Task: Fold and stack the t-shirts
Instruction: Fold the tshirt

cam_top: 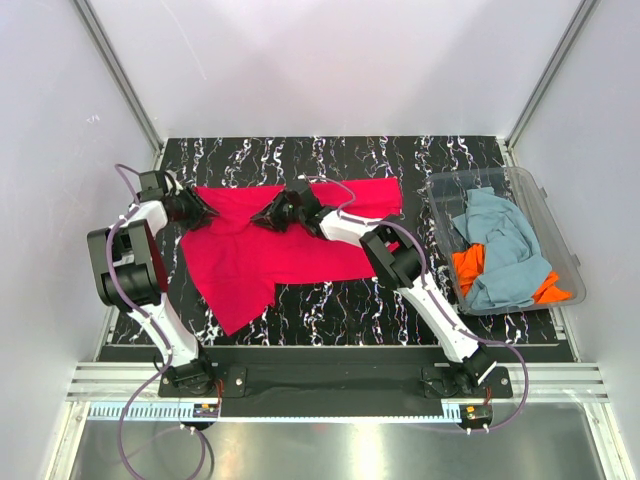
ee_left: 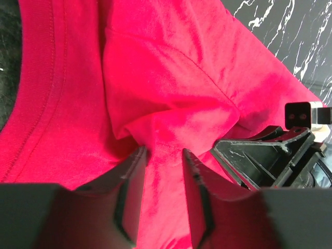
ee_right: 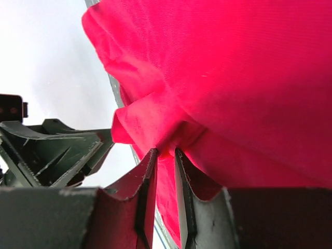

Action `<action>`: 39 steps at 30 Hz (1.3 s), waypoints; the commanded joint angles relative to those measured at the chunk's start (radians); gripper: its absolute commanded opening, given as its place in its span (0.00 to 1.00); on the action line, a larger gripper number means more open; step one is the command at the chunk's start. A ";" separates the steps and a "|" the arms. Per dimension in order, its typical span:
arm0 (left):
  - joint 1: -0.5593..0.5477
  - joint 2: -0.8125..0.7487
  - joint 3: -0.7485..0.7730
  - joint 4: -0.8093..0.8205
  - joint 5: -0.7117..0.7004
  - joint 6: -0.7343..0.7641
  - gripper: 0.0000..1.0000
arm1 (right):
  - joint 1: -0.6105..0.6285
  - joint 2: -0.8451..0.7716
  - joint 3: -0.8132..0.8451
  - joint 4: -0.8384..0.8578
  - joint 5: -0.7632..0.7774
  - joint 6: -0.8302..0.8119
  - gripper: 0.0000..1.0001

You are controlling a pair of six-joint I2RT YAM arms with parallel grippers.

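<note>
A crimson red t-shirt (cam_top: 250, 255) lies spread on the black marbled table. My left gripper (cam_top: 203, 211) is partly open at a bunch of its cloth near the shirt's upper left; in the left wrist view (ee_left: 163, 155) the red fabric (ee_left: 171, 78) runs between its jaws. My right gripper (cam_top: 268, 217) is slightly open at a fold of the same shirt near its upper middle; the right wrist view (ee_right: 165, 154) shows the red cloth (ee_right: 249, 78) at its fingertips. Grey-blue (cam_top: 500, 250) and orange (cam_top: 468, 265) shirts lie crumpled in the tub.
A clear plastic tub (cam_top: 545, 205) stands at the right of the table (cam_top: 400, 295). White walls and metal frame posts enclose the back and sides. The two grippers are close together, each showing in the other's wrist view.
</note>
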 commanded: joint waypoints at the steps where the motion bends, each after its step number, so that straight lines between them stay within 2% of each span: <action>1: 0.006 -0.029 -0.001 0.024 0.007 0.022 0.41 | 0.011 -0.019 -0.006 0.008 -0.003 -0.020 0.27; 7: 0.006 -0.033 -0.035 0.026 0.009 0.032 0.43 | 0.008 -0.070 -0.048 0.021 -0.013 -0.048 0.34; 17: 0.007 -0.038 -0.067 0.026 -0.031 0.048 0.39 | 0.011 -0.085 -0.122 0.049 -0.013 -0.026 0.29; 26: 0.009 -0.043 -0.064 0.026 -0.024 0.033 0.33 | 0.013 -0.010 -0.017 0.015 -0.027 -0.017 0.28; 36: 0.009 -0.036 -0.055 0.023 -0.002 0.027 0.35 | 0.011 0.068 0.120 -0.051 -0.032 -0.002 0.29; 39: 0.009 -0.024 -0.049 0.023 -0.001 0.032 0.30 | 0.011 0.067 0.116 -0.054 -0.033 -0.002 0.27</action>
